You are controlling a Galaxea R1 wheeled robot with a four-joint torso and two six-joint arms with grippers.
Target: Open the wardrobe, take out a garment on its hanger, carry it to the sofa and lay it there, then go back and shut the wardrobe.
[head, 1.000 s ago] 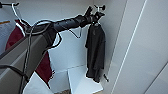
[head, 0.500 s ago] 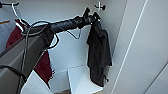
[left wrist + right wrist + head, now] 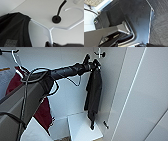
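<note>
The wardrobe stands open, its white door [image 3: 140,97] swung out to the right. Inside, the black garment [image 3: 93,94] hangs limp near the right wall. My left arm reaches in from the left, and the left gripper [image 3: 93,65] is at the top of that garment. In the left wrist view, the white hanger [image 3: 60,26] runs from its hook down into the garment's collar [image 3: 12,31]. The left gripper [image 3: 50,44] is shut on one sloping shoulder of the hanger.
A dark red garment [image 3: 42,112] hangs at the left of the wardrobe behind my arm. A white box-like shelf [image 3: 83,127] sits on the wardrobe bottom under the black garment. A black peg fitting [image 3: 56,18] sticks out of the white panel beside the hanger's hook.
The left gripper has closed on the hanger. The black garment has swayed slightly; the arm stays in about the same place.
</note>
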